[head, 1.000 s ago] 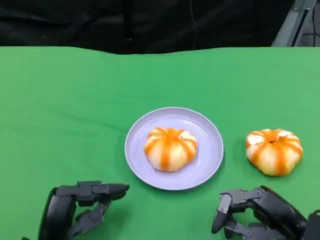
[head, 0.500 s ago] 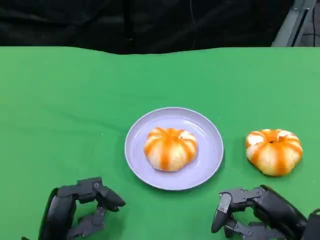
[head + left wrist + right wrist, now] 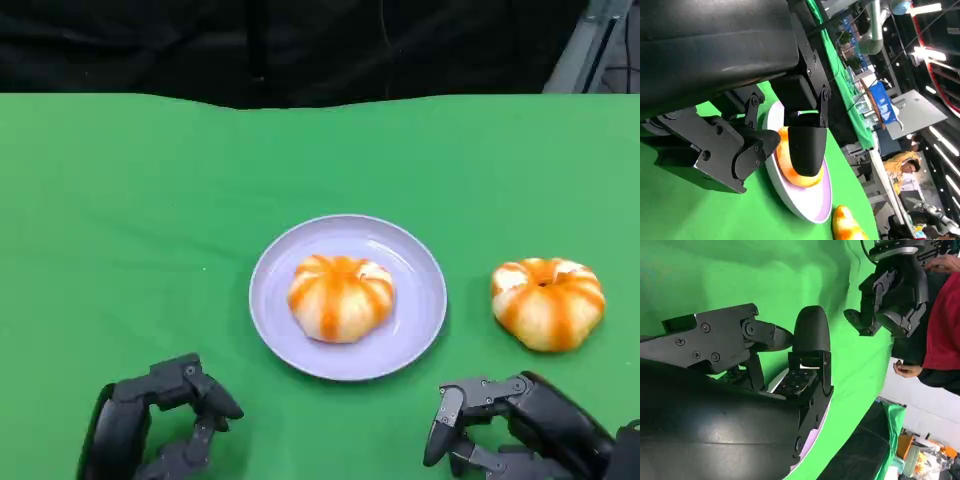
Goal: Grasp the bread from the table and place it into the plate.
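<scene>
Orange bread (image 3: 341, 297) sits on the plate (image 3: 420, 300) mid-frame, another bread (image 3: 548, 303) right of it; left hand (image 3: 165, 420) and right hand (image 3: 510, 425) both empty, loosely curled.

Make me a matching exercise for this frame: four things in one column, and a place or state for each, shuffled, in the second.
Things:
1. bread on the plate
2. bread on the table
3. plate
4. left hand

Places or states:
A. lies on the green cloth, to the right of the plate
B. lavender, in the middle of the table
C. sits in the middle of the dish
D. holds nothing, at the head view's lower left, fingers curled

Pairs: 1-C, 2-A, 3-B, 4-D
</scene>
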You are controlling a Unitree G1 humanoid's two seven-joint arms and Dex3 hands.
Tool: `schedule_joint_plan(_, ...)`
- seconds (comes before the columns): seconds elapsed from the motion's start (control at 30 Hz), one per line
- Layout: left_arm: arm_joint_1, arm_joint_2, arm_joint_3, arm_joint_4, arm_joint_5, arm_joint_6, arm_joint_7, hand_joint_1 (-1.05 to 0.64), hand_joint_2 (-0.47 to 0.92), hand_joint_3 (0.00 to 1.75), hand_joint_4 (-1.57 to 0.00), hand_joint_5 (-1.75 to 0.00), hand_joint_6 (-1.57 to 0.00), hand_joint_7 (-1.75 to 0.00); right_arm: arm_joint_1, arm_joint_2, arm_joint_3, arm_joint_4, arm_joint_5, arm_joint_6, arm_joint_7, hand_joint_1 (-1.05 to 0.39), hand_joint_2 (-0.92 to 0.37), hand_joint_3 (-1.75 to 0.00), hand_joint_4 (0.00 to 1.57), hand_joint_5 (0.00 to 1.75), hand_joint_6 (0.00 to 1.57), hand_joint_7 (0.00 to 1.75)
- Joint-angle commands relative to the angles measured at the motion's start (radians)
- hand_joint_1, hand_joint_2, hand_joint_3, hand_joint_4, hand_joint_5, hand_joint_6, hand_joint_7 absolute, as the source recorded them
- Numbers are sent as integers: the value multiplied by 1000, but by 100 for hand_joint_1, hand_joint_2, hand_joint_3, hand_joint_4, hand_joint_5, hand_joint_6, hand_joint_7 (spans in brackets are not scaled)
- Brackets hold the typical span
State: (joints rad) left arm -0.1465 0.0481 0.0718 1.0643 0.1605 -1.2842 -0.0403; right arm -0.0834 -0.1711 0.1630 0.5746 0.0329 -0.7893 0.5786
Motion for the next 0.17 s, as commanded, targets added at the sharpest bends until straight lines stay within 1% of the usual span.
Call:
schedule_joint_plan(0.03, 3, 25, -3, 11, -4, -19, 13, 0, 50, 113, -87, -147, -93, -122, 3, -17, -11, -4, 8, 4, -6, -4, -88, -54, 71, 158, 79, 108)
schedule_joint_plan(0.17, 4, 25, -5, 12, -2, -20, 17, 0, 50, 112, -86, -147, -93, -123, 3, -16, -11, -3, 15, 3, -2, -4, -89, -54, 71, 159, 80, 108)
